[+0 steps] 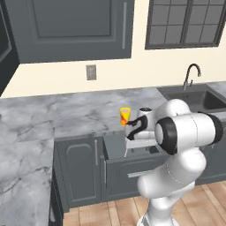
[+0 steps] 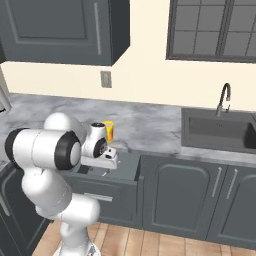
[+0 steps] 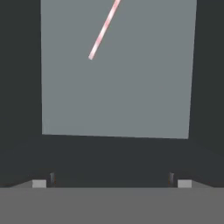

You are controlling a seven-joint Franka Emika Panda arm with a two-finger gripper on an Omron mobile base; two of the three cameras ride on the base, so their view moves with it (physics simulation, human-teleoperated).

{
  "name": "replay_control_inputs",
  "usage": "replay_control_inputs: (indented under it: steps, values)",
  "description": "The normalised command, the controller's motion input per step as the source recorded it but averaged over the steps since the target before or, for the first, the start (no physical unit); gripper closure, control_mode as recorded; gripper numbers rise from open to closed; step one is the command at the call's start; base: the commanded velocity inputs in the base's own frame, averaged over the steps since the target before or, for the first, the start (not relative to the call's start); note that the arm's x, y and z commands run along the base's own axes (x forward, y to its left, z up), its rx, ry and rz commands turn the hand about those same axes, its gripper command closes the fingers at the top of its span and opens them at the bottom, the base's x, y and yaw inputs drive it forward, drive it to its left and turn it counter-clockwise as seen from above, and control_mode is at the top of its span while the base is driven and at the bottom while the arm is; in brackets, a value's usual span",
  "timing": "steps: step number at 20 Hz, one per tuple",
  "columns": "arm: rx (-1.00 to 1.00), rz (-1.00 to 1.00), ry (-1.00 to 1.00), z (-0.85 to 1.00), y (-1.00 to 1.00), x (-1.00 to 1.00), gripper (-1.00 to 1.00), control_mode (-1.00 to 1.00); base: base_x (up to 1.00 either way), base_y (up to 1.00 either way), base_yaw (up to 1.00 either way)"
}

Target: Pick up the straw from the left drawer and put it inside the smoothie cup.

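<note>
Listing what I can read from my station. Item one: the left drawer (image 1: 115,148), pulled open under the marble counter (image 1: 53,119), with its flat grey floor (image 3: 118,83) seen from above in the hand view and its dark walls framing that floor on three sides. Item two: the straw (image 3: 103,31), a thin pink-white stick lying slantwise on the drawer floor; its upper end is cut off by the top edge of the hand view, so I cannot see its full length. In the left base view it is only a pale sliver (image 1: 126,151) below the hand, hard to make out. Item three: the smoothie cup (image 1: 125,116), yellow with red marks, upright on the counter just behind the drawer; in the right base view the wrist covers part of it (image 2: 108,130). Item four: the gripper (image 3: 111,183), poised above the drawer, jaws spread wide and holding nothing, only the two fingertips (image 3: 39,183) peeking in, well apart from the straw. Item five: sink (image 2: 220,131) and faucet (image 2: 224,98), off to the right.
</note>
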Motion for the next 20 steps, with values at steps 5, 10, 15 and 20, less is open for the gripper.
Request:
replay_control_inputs:
  steps: [5, 10, 15, 20]
  values:
    - [0.0, 0.0, 0.0, -0.26, 0.02, 0.35, -1.0, -1.0, 0.0, 0.0, 0.0]
    - [0.0, 0.0, 0.0, -0.38, 0.0, 0.34, -1.0, -1.0, 0.0, 0.0, 0.0]
    - [0.0, 0.0, 0.0, -0.44, 0.0, 0.31, -1.0, -1.0, 0.0, 0.0, 0.0]
    - [0.0, 0.0, 0.0, -0.44, 0.0, 0.16, -1.0, -1.0, 0.0, 0.0, 0.0]
